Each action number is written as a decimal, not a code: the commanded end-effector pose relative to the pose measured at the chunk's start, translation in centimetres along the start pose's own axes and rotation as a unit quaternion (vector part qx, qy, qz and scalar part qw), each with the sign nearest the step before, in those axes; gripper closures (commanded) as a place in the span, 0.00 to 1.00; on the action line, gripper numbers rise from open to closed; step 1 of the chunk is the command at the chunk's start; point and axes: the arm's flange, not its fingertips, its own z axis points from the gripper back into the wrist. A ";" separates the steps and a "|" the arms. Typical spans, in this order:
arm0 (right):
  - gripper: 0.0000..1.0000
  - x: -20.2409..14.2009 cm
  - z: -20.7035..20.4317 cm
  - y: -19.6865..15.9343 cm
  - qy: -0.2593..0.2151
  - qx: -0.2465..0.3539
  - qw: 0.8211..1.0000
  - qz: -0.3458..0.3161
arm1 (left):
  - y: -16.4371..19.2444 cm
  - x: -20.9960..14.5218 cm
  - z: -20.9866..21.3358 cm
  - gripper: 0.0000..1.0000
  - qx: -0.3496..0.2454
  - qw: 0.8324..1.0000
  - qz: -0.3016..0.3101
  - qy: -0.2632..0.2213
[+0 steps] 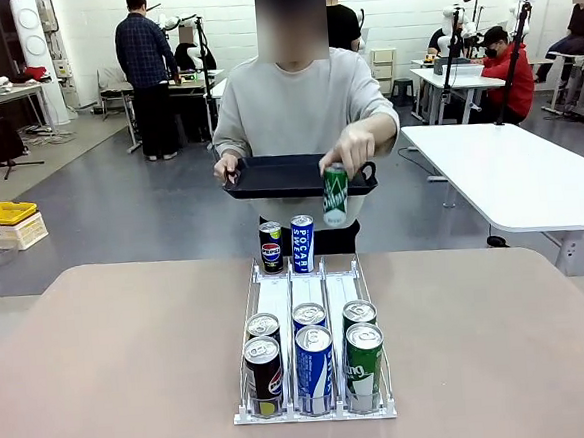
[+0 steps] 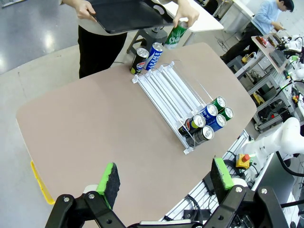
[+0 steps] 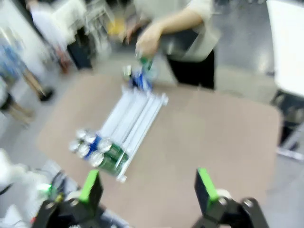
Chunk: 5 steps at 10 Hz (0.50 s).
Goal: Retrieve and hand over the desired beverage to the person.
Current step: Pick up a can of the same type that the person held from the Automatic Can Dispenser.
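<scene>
Person [image 1: 299, 108] at the table's far edge holds black tray [image 1: 269, 175] and green can [image 1: 335, 194]. Front view reads PEPSI can [image 1: 271, 247], POCARI can [image 1: 303, 242]; right wrist view is too blurred for labels. Left gripper [image 2: 165, 172] and right gripper [image 3: 147, 180] are both wide and empty.

Lab: white worktables [image 1: 515, 178], equipment stands [image 1: 451, 63].

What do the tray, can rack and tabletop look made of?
Tray: probably plastic, matte black, with a moulded loop handle.
Rack: white plastic lanes; the thin dividers are clear plastic or wire, can't tell which.
Tabletop: probably laminate, matte beige-brown, uniform, no grain.
</scene>
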 end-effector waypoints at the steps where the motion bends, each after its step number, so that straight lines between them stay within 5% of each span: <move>1: 0.00 2.5 -6.1 7.2 0.134 -0.040 0.990 0.021 | 0.1 0.0 0.1 0.00 -0.006 1.000 -0.004 -0.006; 5: 0.00 2.3 -15.3 15.0 0.228 -0.146 0.962 -0.014 | 0.1 0.0 0.1 0.00 -0.006 1.000 -0.004 -0.006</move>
